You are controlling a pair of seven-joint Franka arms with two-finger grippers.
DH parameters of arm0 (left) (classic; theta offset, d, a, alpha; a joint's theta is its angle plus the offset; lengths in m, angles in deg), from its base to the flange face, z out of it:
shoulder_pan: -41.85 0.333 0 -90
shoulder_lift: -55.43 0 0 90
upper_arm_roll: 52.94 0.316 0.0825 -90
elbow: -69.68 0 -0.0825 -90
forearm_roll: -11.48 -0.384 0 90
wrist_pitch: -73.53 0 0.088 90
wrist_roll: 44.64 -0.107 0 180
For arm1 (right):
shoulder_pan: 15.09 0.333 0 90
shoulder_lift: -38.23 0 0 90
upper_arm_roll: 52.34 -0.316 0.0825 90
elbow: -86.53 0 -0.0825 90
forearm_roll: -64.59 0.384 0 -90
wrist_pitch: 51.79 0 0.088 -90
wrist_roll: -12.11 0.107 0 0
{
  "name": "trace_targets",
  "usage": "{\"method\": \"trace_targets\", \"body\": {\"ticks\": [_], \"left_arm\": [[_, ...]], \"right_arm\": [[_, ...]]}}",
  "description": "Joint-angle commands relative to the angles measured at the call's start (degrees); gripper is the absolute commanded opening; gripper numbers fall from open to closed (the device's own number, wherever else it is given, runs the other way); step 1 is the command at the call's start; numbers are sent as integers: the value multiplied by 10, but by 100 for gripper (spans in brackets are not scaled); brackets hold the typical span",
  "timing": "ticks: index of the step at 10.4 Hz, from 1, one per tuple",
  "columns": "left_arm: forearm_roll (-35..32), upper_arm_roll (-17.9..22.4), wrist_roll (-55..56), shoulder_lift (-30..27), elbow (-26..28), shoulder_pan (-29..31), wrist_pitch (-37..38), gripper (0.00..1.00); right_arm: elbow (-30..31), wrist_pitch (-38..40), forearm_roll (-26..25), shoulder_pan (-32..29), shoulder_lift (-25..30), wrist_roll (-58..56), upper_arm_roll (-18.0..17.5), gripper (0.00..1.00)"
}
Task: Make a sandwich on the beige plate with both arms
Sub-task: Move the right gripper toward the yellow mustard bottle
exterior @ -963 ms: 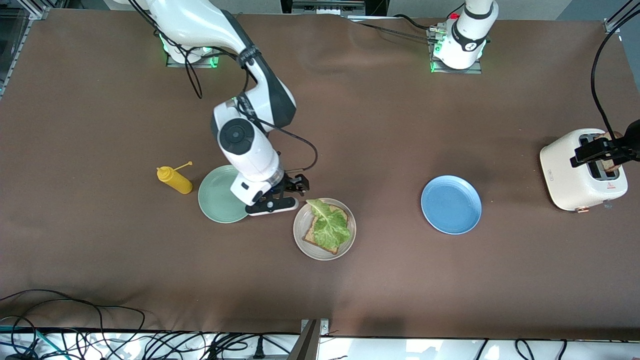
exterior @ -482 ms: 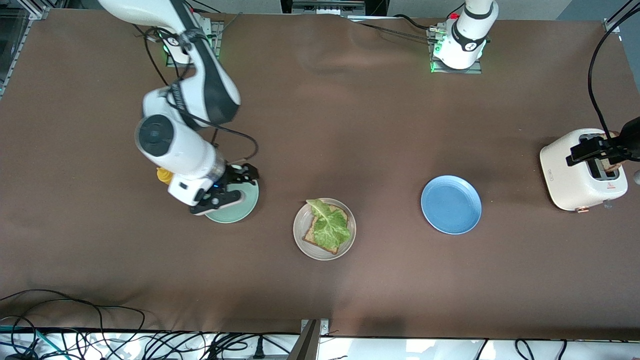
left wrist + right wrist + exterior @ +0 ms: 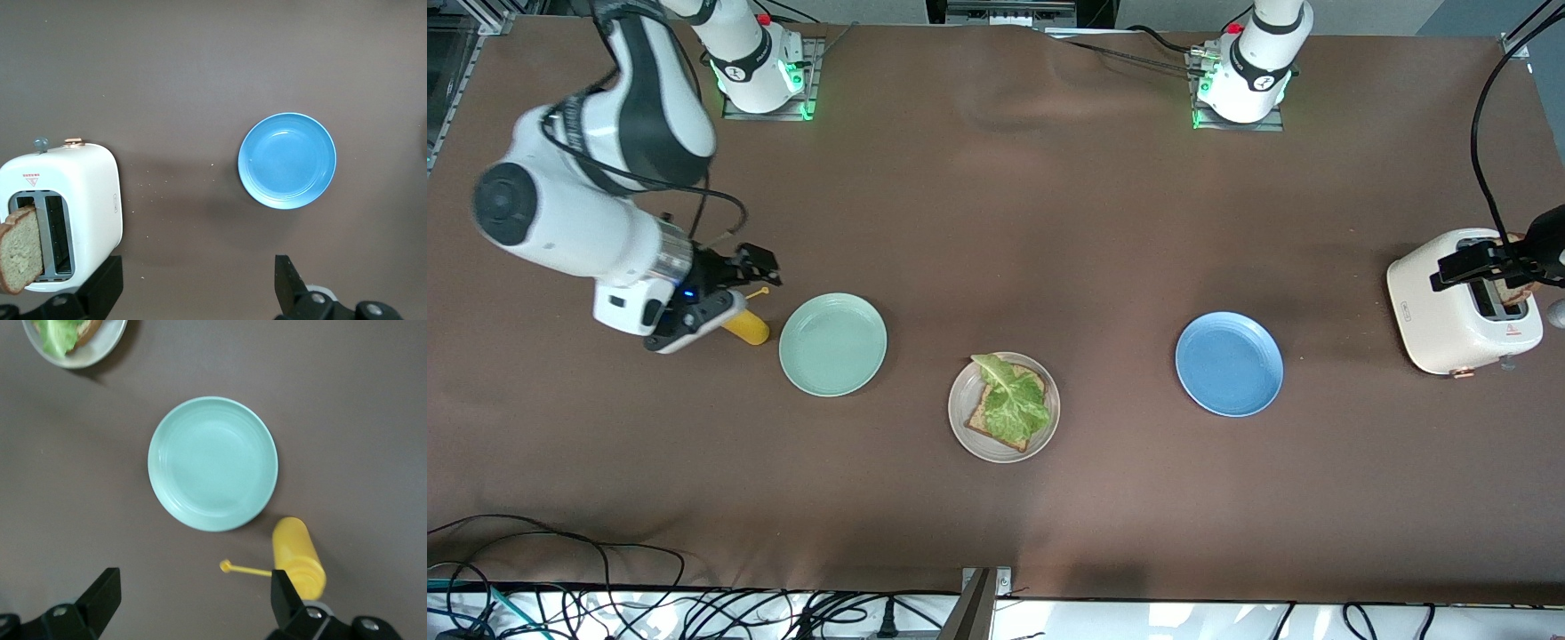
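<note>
The beige plate sits mid-table, nearer the front camera than the other plates. On it lies a brown bread slice topped with a crinkled lettuce leaf. The plate's edge shows in the right wrist view. My right gripper hangs open and empty over the table beside the yellow bottle. My left gripper hovers open and empty over the white toaster, which has a bread slice sticking up from one slot.
A mint green plate lies between the yellow bottle and the beige plate. A blue plate lies between the beige plate and the toaster. Cables run along the table's front edge.
My right arm has swung away from the beige plate, across the mint green plate, to the yellow bottle. My left gripper has barely shifted over the toaster.
</note>
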Motion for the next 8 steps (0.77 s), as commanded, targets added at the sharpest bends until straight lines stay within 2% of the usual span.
{"method": "trace_targets", "body": {"ticks": [1, 5, 8], "left_arm": [[3, 3, -13, 0, 3, 5, 12, 100], [2, 6, -14, 1, 3, 15, 17, 100], [-13, 6, -14, 2, 3, 14, 17, 100]], "right_arm": [[48, 8, 2, -57, 49, -135, -20, 100], [94, 15, 6, -118, 87, -355, -15, 100], [95, 42, 23, -131, 84, -499, 27, 100]]}}
